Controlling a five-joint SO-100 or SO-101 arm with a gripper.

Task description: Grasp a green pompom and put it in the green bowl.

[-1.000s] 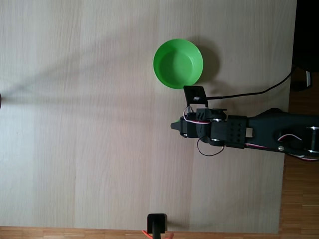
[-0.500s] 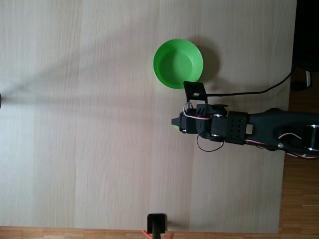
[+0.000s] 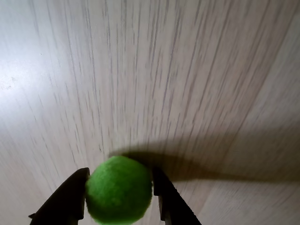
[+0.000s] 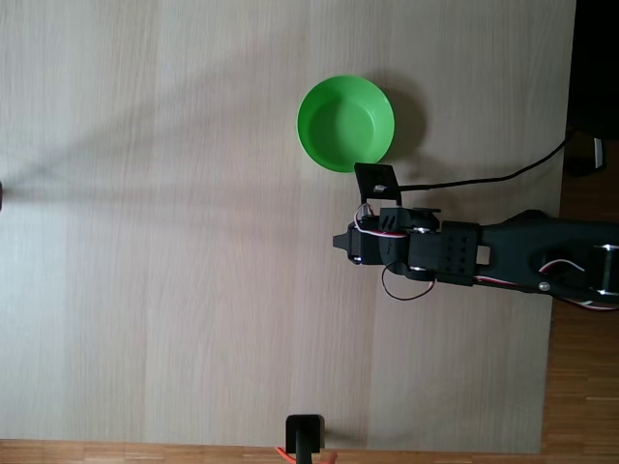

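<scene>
tool [image 3: 119, 197] closes on green pompom [image 3: 119, 190] | above wooden table [image 3: 187, 84]

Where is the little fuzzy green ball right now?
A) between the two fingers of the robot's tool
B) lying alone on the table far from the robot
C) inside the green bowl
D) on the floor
A: in the wrist view the green pompom sits between the tool's two dark fingers, above the wooden table.
</scene>
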